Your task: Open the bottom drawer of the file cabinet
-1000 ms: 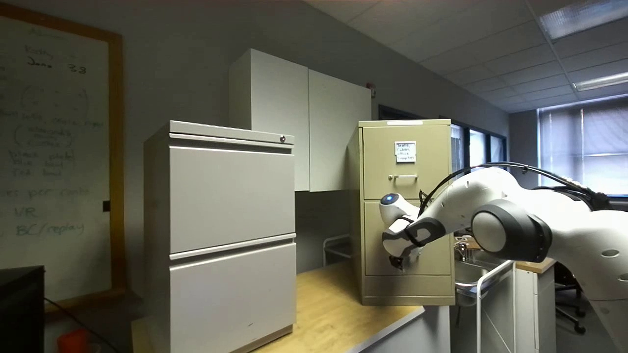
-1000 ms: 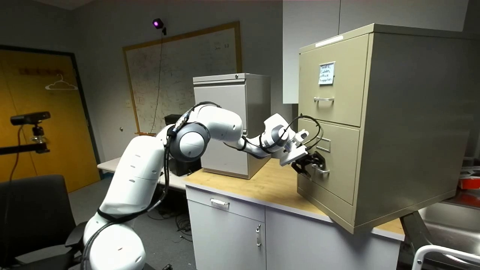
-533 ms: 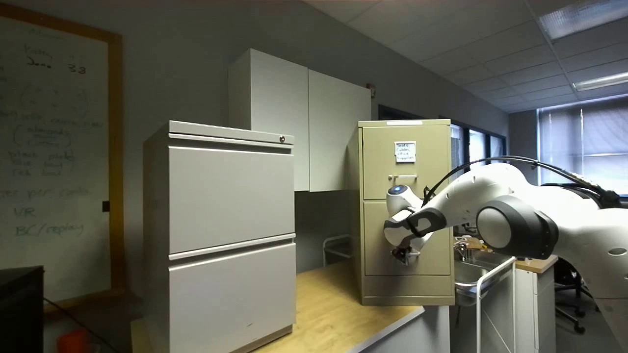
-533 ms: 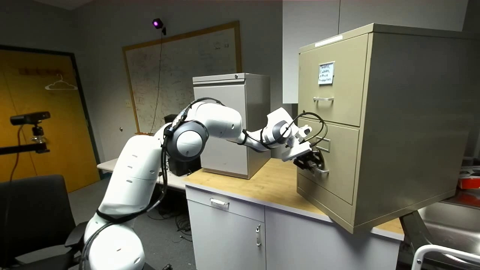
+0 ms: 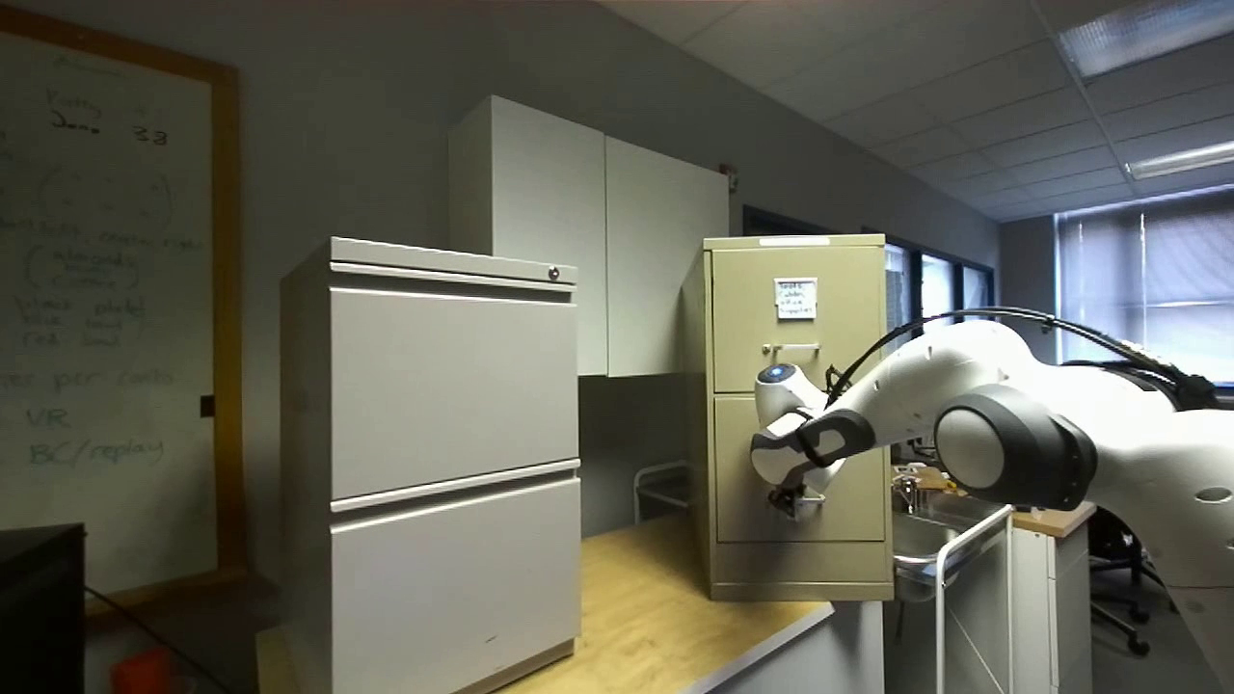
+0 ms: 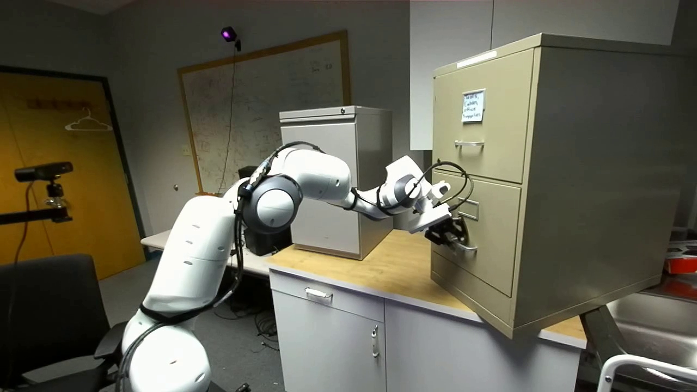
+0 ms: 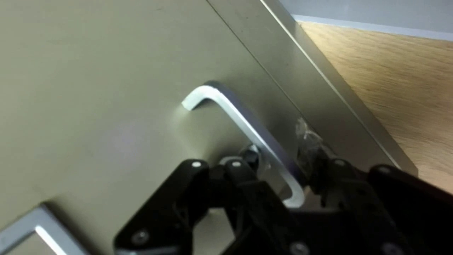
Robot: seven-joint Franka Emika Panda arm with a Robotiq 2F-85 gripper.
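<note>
Bottom drawer (image 6: 494, 234), closed, handle (image 7: 255, 134) between fingers (image 7: 313, 152) of the pincer (image 7: 280, 144)

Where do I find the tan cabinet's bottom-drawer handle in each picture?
In an exterior view: handle right of centre, in the lower third.
In an exterior view: handle right of centre, somewhat below mid-height.
Wrist view: handle near the middle, slanting.
Landmark in all three: wooden countertop.

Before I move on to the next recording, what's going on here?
A robot arm has its hand at the handle of the bottom drawer on a tan file cabinet. The fingers are closed on the handle, one on either side, seemingly clamped. The drawer is shut, its front flush with the cabinet, so the pull itself is not yet done.
</note>
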